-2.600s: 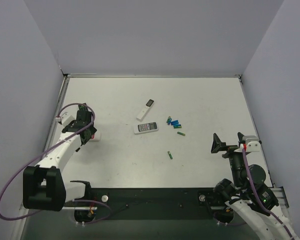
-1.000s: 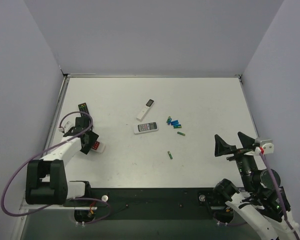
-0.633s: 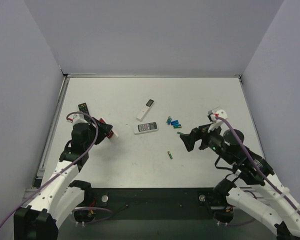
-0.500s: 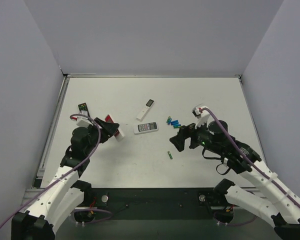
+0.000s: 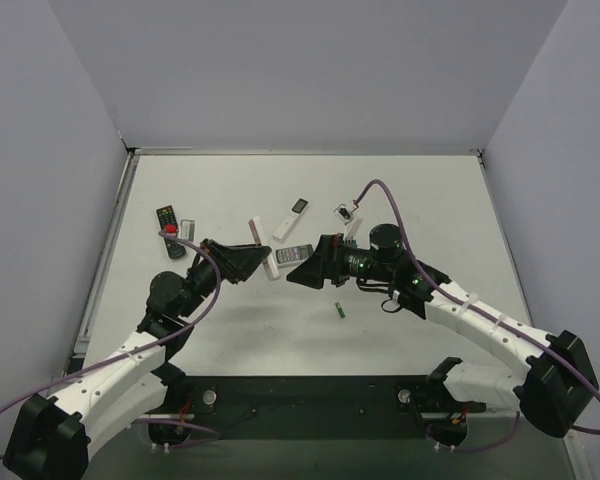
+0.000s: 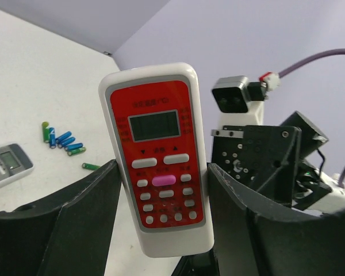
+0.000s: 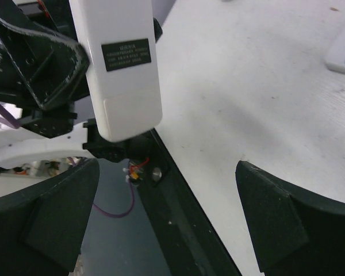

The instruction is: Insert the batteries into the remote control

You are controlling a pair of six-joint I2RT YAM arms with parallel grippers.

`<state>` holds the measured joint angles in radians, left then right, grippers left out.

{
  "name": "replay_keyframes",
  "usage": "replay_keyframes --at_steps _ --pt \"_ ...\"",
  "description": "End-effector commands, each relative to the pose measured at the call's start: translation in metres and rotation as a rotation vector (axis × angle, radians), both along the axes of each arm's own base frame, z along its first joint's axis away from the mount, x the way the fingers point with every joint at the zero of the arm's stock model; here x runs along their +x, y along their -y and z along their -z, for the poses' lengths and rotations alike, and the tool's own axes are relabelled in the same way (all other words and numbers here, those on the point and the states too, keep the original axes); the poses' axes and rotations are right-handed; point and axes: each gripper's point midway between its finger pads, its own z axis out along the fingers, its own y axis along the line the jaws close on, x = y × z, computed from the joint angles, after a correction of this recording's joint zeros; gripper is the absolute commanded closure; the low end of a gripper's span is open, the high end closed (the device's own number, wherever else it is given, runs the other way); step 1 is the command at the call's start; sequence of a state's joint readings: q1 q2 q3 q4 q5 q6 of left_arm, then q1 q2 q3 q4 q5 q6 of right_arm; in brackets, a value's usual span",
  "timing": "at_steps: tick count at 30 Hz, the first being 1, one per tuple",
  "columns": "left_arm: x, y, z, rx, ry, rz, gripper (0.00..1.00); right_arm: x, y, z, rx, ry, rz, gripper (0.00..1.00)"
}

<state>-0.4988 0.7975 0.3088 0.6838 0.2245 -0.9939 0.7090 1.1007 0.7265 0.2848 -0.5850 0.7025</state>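
My left gripper is shut on the remote control, holding it upright above the middle of the table. Its red button face shows in the left wrist view. Its plain white back with a black label shows in the right wrist view. My right gripper stands open just right of the remote, facing its back, with nothing between the fingers. A cluster of blue and green batteries lies on the table, with single green ones nearby. In the top view my right arm hides the cluster.
A white remote with a grey screen lies under the two grippers. A slim white remote lies behind it. A long black remote and a small grey item sit at the far left.
Both arms swung in to the centre. The left one carried the remote control from the table's left side and raised it upright. The right gripper came from the right edge, still open.
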Motion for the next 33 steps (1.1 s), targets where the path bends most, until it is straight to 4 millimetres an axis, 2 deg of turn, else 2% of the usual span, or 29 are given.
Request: replay_keyframes --at_steps 1,3,9,12,15,18,19,21,22,24,25,26,27,28,29,30,31,32,33 --pt "-0.016 0.005 -0.061 -0.141 0.18 0.046 0.84 -0.007 -0.032 -0.058 0.274 0.059 -0.136 0.0" --pt "-0.018 0.007 -0.064 -0.154 0.191 0.047 0.84 -0.008 -0.036 -0.068 0.319 0.084 -0.157 0.0" --pt "-0.032 0.017 -0.075 -0.183 0.225 0.092 0.84 -0.007 -0.045 -0.068 0.351 0.072 -0.19 0.02" --pt "-0.036 0.018 -0.079 -0.206 0.241 0.097 0.84 -0.01 -0.05 -0.07 0.368 0.066 -0.222 0.05" --pt "-0.039 0.017 -0.082 -0.221 0.255 0.098 0.84 -0.018 -0.053 -0.074 0.394 0.069 -0.271 0.14" --pt "-0.04 0.017 -0.083 -0.227 0.267 0.099 0.84 -0.026 -0.056 -0.076 0.406 0.075 -0.313 0.31" --pt "-0.04 0.017 -0.082 -0.227 0.264 0.098 0.84 -0.027 -0.056 -0.075 0.406 0.076 -0.319 0.41" --pt "-0.04 0.015 -0.083 -0.238 0.265 0.093 0.84 -0.029 -0.056 -0.075 0.409 0.084 -0.331 0.55" --pt "-0.04 0.015 -0.081 -0.237 0.264 0.093 0.84 -0.031 -0.055 -0.075 0.411 0.09 -0.337 0.66" --pt "-0.04 0.015 -0.079 -0.231 0.261 0.092 0.73 -0.031 -0.055 -0.074 0.404 0.107 -0.342 0.74" --pt "-0.039 0.014 -0.077 -0.221 0.255 0.085 0.53 -0.032 -0.053 -0.074 0.397 0.115 -0.339 0.8" --pt "-0.04 0.012 -0.08 -0.21 0.268 0.072 0.43 -0.031 -0.053 -0.067 0.364 0.101 -0.332 0.83" --pt "-0.034 0.014 -0.065 -0.156 0.212 0.061 0.35 -0.03 -0.052 -0.063 0.34 0.105 -0.325 0.85" --pt "-0.032 0.014 -0.061 -0.124 0.189 0.047 0.27 -0.026 -0.05 -0.067 0.316 0.179 -0.307 0.89" --pt "-0.032 0.008 -0.074 -0.094 0.221 0.011 0.17 -0.024 -0.047 -0.048 0.234 0.136 -0.283 0.91" --pt "-0.025 0.008 -0.051 0.001 0.135 -0.011 0.13 -0.022 -0.044 -0.042 0.183 0.146 -0.263 0.92" --pt "-0.02 0.003 -0.048 0.039 0.115 -0.048 0.12 -0.01 -0.042 -0.047 0.118 0.27 -0.215 0.94" --pt "-0.022 -0.004 -0.063 0.055 0.137 -0.079 0.1 -0.011 -0.034 -0.025 0.006 0.228 -0.195 0.95" --pt "-0.019 -0.006 -0.044 0.124 0.056 -0.092 0.09 -0.008 -0.031 -0.021 -0.053 0.266 -0.177 0.96"
